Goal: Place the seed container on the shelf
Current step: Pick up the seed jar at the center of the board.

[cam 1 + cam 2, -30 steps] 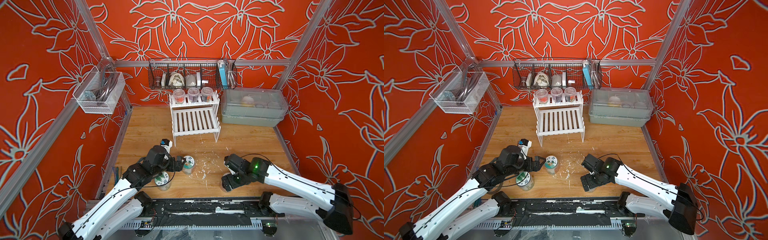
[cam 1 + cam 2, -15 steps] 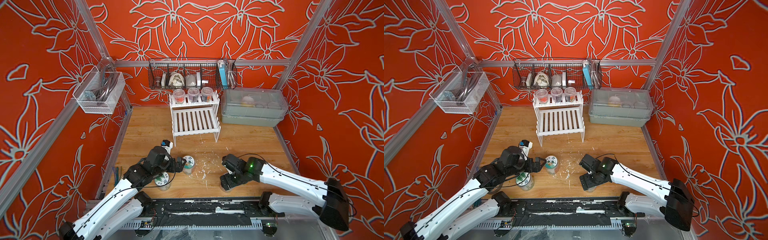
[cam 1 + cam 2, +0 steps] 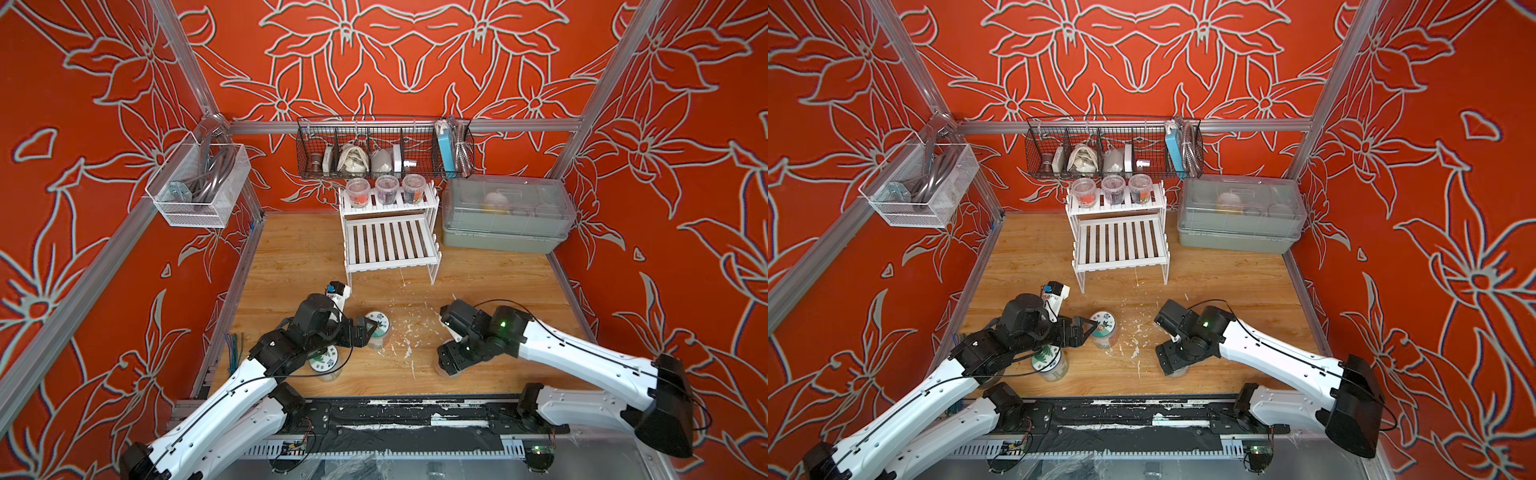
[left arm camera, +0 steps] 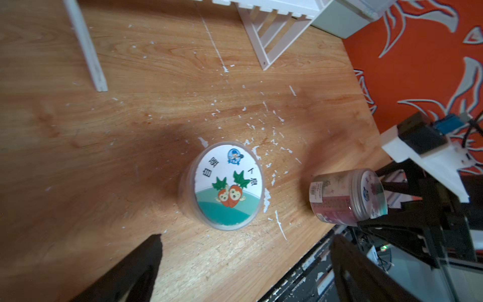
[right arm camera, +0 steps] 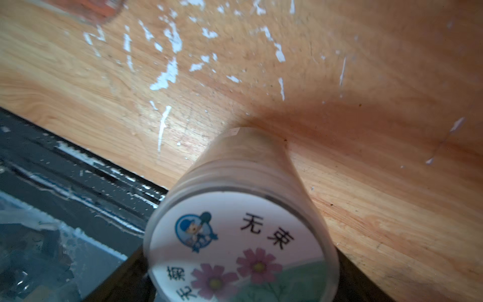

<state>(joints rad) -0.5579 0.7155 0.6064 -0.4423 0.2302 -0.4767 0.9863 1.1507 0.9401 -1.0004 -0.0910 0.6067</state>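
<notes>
Right wrist: seed container (flower lid) within right hand, perhaps gripped

The carrot lid carries black Chinese characters, among them 卜, around two cartoon carrots and a round blue logo. The flower lid reads 无束 beside the same blue logo, with further characters half cut off. The side label on the flower jar has print too small to read
</notes>
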